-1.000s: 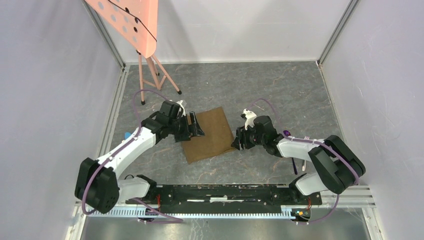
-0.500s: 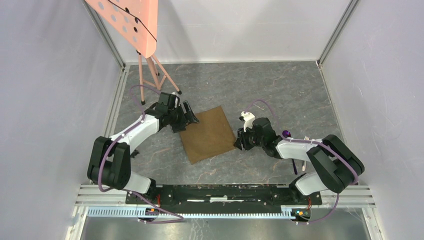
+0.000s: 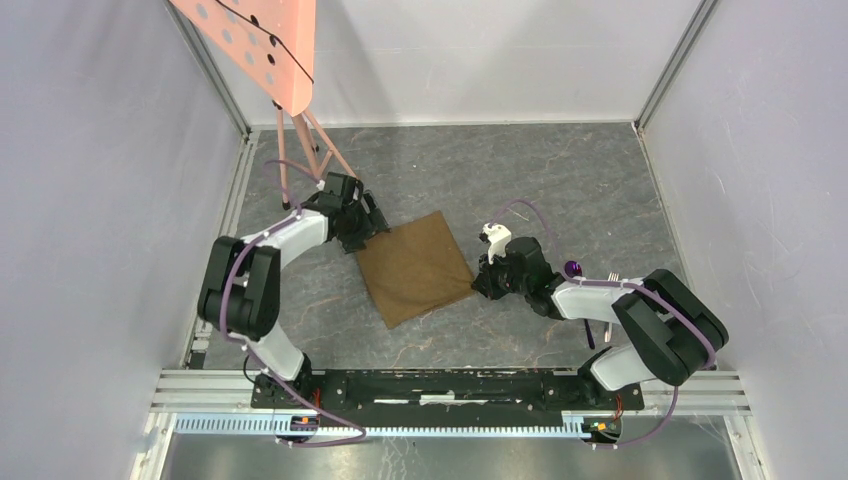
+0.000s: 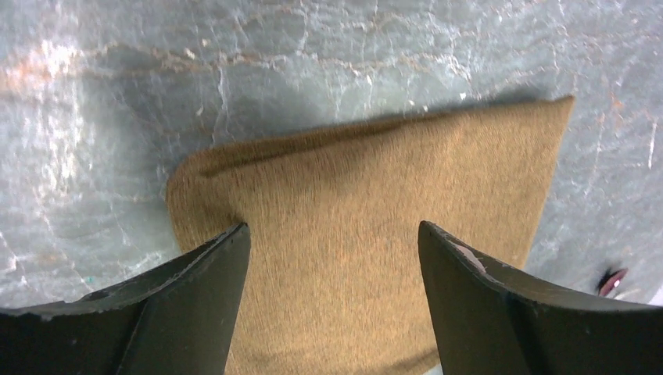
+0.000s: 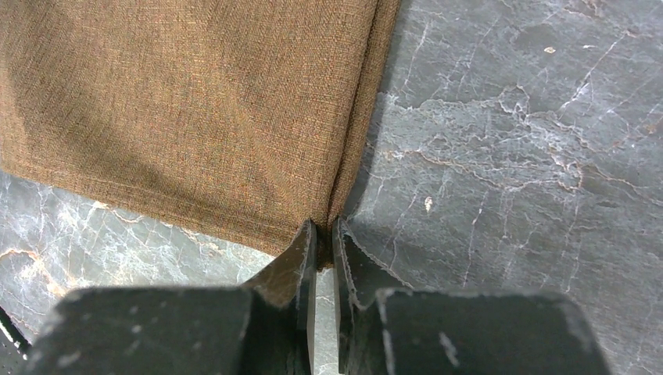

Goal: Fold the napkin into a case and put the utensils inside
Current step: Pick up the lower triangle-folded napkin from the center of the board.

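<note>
Top external view: the napkin (image 3: 415, 268) lies flat on the grey table (image 3: 560, 180), turned on a slant. The left gripper (image 3: 372, 226) sits at the napkin's far left corner, and the right gripper (image 3: 481, 286) is at the napkin's right corner. Right of the napkin, past the right arm, lie the utensils: a purple-handled one (image 3: 572, 267) and a silvery one (image 3: 613, 276), both partly hidden by that arm. A pink stand (image 3: 300, 150) rises beyond the napkin's far left corner.

Left wrist view: the left gripper (image 4: 332, 266) has its fingers (image 4: 195, 289) spread wide with nothing clasped between them. The napkin (image 4: 367, 195) fills the gap below, its rounded corner just outside the left finger. Whether the tips touch the cloth cannot be told.

Right wrist view: the right gripper (image 5: 322, 238) has its jaws drawn almost together, pinching the very corner of the napkin (image 5: 195, 109). The cloth edge running away from that corner shows two layers.
</note>
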